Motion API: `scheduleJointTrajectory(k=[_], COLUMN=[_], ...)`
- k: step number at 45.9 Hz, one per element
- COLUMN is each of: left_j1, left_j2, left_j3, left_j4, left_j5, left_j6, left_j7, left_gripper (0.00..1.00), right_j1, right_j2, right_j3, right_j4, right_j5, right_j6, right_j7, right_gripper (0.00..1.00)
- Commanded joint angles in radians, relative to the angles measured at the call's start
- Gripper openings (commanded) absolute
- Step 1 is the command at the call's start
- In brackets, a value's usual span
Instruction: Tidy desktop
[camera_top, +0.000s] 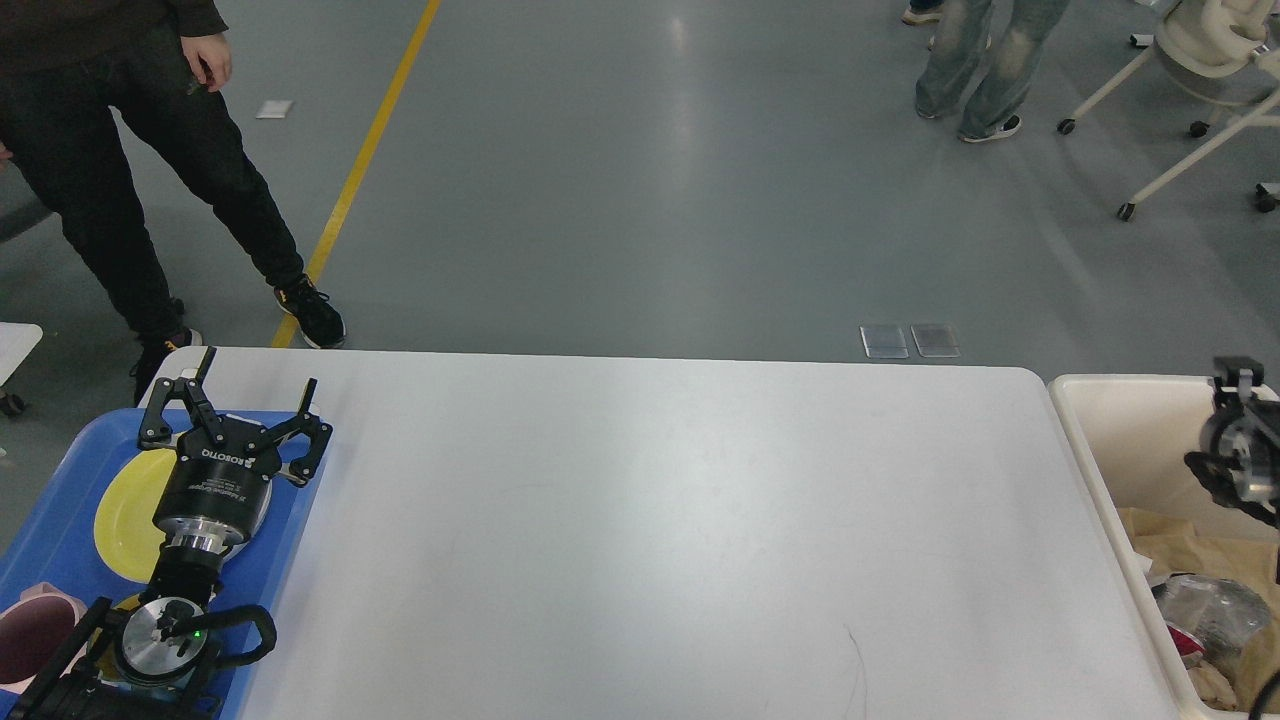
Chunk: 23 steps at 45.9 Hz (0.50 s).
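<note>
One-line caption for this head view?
Open left tool over blue plastic tray holding yellow plate; white rectangular desktop bare.

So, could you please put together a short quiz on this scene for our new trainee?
1. True or false: the left claw has its fingers spread apart.
2. What is the colour of the plate lying in the blue tray?
3. Multiple choice: where is the crumpled waste? A) in the middle of the desktop B) in the cream bin at the right C) on the floor

Key:
1. True: the fingers stand wide open above the tray's far end.
2. Yellow.
3. B: brown paper and a clear plastic wad lie in the bin; the right claw is over it, too dark to read.
</note>
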Motion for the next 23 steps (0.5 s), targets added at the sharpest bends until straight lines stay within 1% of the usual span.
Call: scheduleJointTrajectory(k=[1,4,6,7,10,12,13,15,17,20,23], left_j1=[0.000,0.000,0.000,0.000,0.000,0.000,0.000,0.000,0.000,0.000,0.000], left_j2=[0.000,0.000,0.000,0.000,0.000,0.000,0.000,0.000,0.000,0.000,0.000], left_j3=[0.000,0.000,0.000,0.000,0.000,0.000,0.000,0.000,0.000,0.000,0.000], left_j4=[0.000,0.000,0.000,0.000,0.000,0.000,0.000,0.000,0.000,0.000,0.000], left_j5=[0.000,0.000,0.000,0.000,0.000,0.000,0.000,0.000,0.000,0.000,0.000], left_j6=[0.000,0.000,0.000,0.000,0.000,0.000,0.000,0.000,0.000,0.000,0.000], left_j7=[0.000,0.000,0.000,0.000,0.000,0.000,0.000,0.000,0.000,0.000,0.000], left_gripper=[0.96,0.96,0.96,0.96,0.96,0.96,0.96,0.96,0.96,0.96,0.96], right_j1=[-0.006,-0.026,-0.043,-0.061,-0.160,-0.222,-0.250,-0.293,-0.329,-0.395,-0.454], right_j2=[-0.048,-0.053,-0.053,-0.048,-0.039,-0.025,-0.018,-0.007,0.001,0.025,0.070], right_j3=[0.263,0.396,0.512,0.581,0.785,0.899,0.947,1.016,1.068,1.142,1.223], right_j4=[0.161,0.211,0.240,0.253,0.293,0.340,0.366,0.426,0.480,0.549,0.592], right_j5=[-0.010,-0.011,-0.013,-0.013,-0.018,-0.025,-0.036,-0.073,-0.125,-0.188,-0.232], right_j6=[0.004,0.004,0.006,0.007,0.030,0.067,0.094,0.156,0.205,0.256,0.289], right_j7=[0.002,0.008,0.030,0.050,0.140,0.206,0.231,0.263,0.284,0.304,0.356], right_gripper=[1.00,1.00,1.00,1.00,1.00,1.00,1.00,1.00,1.00,1.00,1.00])
